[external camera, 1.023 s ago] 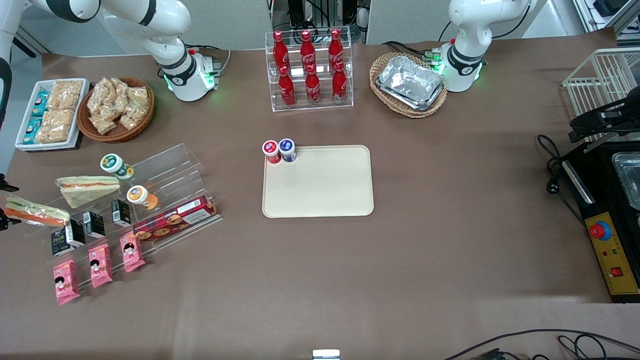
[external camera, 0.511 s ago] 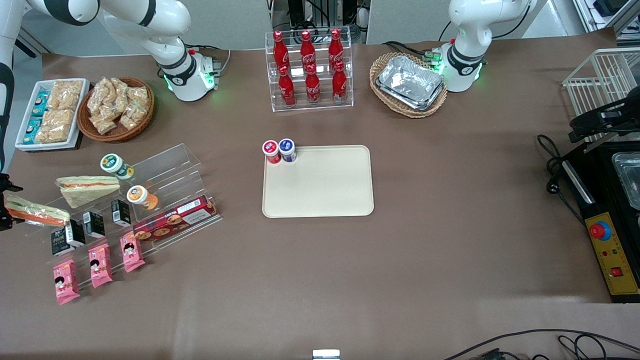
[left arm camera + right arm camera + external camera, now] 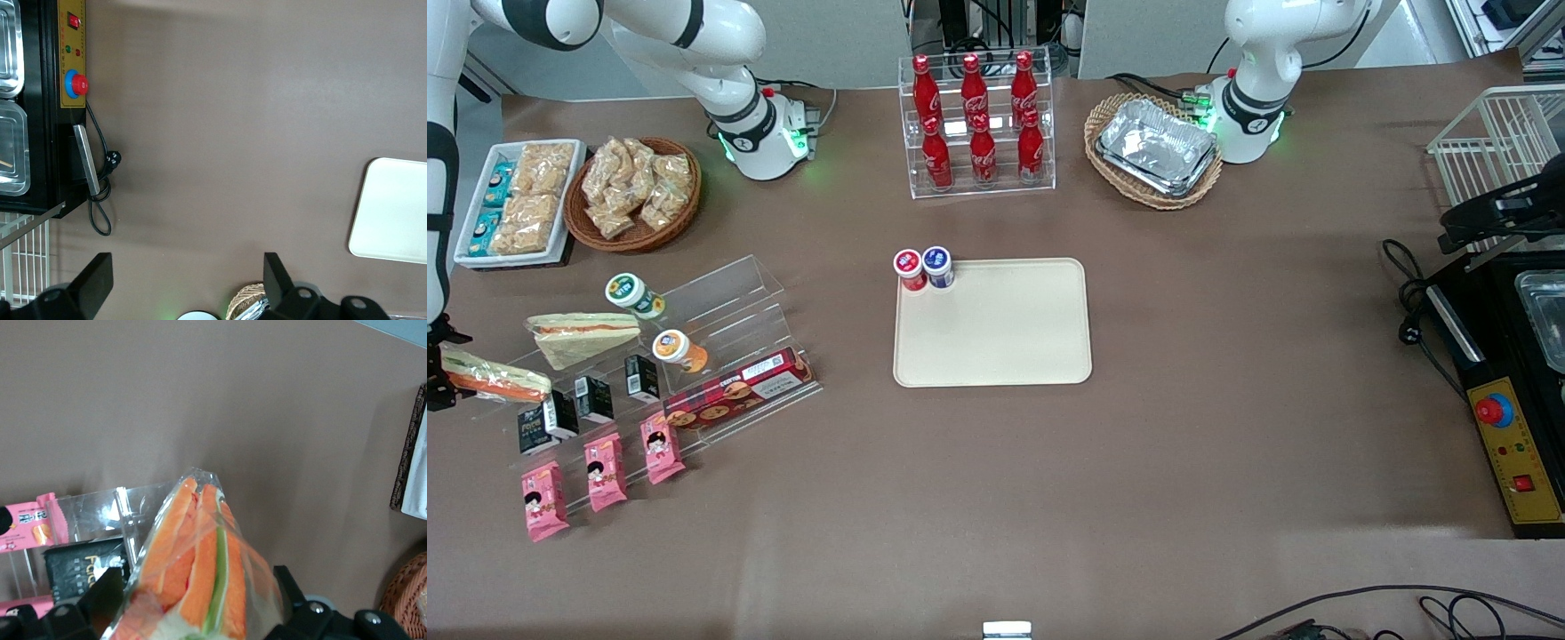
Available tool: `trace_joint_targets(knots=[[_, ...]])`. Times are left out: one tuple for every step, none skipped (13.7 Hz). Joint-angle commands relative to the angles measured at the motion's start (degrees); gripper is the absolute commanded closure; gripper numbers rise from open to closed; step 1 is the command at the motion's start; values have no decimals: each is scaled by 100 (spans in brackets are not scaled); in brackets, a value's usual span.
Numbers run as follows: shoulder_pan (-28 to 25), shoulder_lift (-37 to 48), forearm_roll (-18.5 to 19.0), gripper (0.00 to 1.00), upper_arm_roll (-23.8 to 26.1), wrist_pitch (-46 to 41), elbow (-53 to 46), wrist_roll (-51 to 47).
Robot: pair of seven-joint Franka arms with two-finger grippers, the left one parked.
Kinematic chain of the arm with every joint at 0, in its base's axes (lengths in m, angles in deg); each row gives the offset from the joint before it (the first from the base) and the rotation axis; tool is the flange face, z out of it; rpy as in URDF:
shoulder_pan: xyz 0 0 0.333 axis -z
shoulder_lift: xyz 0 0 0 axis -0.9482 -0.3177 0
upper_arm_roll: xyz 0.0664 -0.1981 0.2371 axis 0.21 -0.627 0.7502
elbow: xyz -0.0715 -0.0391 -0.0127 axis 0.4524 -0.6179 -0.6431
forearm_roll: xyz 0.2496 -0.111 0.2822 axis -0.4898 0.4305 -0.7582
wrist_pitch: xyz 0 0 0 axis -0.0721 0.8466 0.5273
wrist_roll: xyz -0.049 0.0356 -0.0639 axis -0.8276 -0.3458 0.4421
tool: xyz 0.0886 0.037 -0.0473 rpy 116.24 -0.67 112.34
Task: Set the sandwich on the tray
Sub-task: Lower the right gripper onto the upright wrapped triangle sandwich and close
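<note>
Closing in on the sandwich (image 3: pixel 491 379) at the working arm's end of the table (image 3: pixel 1227 462), with the gripper (image 3: pixel 438 380) at the very edge of the front view, against the wrapped wedge's broad end. Resting on the upper step of the clear acrylic rack (image 3: pixel 729 293), pointed tip aimed toward the middle of the table, orange and green cut layers turned up and toward the wrist camera; probably set out that way as a display, which leaves the broad end free to be taken from outside the rack. Flanked by the fingers (image 3: pixel 100 600), one on each side of the clear wrap and spread wide, so not yet pinching the wedge across its thickness. Not yet lifted, judging by the contact with the rack. Reaching down steeply from above, forearm almost vertical along the edge of the front view, wrist low over the rack. Just beside, slightly farther from the front camera, a thicker wedge sandwich (image 3: pixel 578 336) with only an orange stripe, apart from the grasp. Just nearer the camera, a row of small black cartons (image 3: pixel 560 413) close under the fingers, worth clearing on the way up. Well apart, at mid-table, the cream tray (image 3: pixel 996 356), mostly bare, with two capped cups (image 3: pixel 925 267) on its far corner toward the working arm.
</note>
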Motion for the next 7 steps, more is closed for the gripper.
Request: trace_joint_targets(knots=[[50, -118, -340, 0, 10, 307, 7, 230], [50, -171, -463, 0, 10, 308, -28, 301], [50, -215, -525, 0, 10, 308, -55, 302], [41, -224, -535, 1, 10, 308, -55, 302], [41, -215, -578, 3, 19, 308, -55, 302], [41, -207, -605, 7, 19, 299, -55, 302], [33, -189, -614, 19, 19, 281, -55, 363]])
